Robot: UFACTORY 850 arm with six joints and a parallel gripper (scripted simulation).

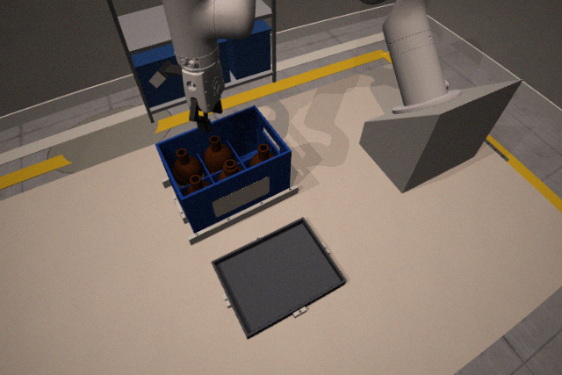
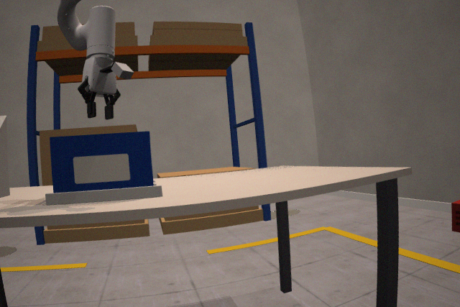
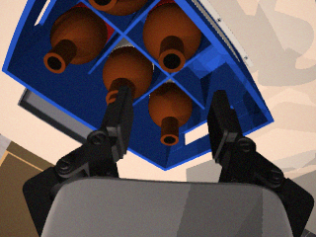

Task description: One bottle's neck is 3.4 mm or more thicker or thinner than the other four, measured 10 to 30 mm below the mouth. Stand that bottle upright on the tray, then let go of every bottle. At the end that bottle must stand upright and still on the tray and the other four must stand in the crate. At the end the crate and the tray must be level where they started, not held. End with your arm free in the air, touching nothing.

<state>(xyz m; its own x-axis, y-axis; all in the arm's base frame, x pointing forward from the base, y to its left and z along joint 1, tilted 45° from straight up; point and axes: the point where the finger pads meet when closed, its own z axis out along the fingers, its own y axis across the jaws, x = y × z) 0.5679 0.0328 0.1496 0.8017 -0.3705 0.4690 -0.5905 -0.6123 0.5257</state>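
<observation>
The blue crate (image 1: 282,169) (image 2: 100,144) (image 3: 148,149) stands on the table with five brown bottles upright in it. They are back left (image 1: 183,169), back middle (image 1: 215,155) (image 3: 173,32), front left (image 1: 196,183) (image 3: 79,37), front middle (image 1: 229,168) (image 3: 127,71) and front right (image 1: 262,155) (image 3: 170,105). The front middle bottle shows a ring around its neck. The back right compartment is empty. My gripper (image 1: 202,122) (image 2: 100,111) (image 3: 171,102) hangs above the crate, open, with nothing between its fingers. Its left finger partly hides the front middle neck in the wrist view. The tray (image 1: 281,270) is flat and empty.
Low rails (image 1: 245,215) run along the crate's base. The grey arm pedestal (image 1: 404,148) stands to the right in the top view. Shelving (image 1: 152,25) stands behind the table. Crate walls and dividers surround the bottles.
</observation>
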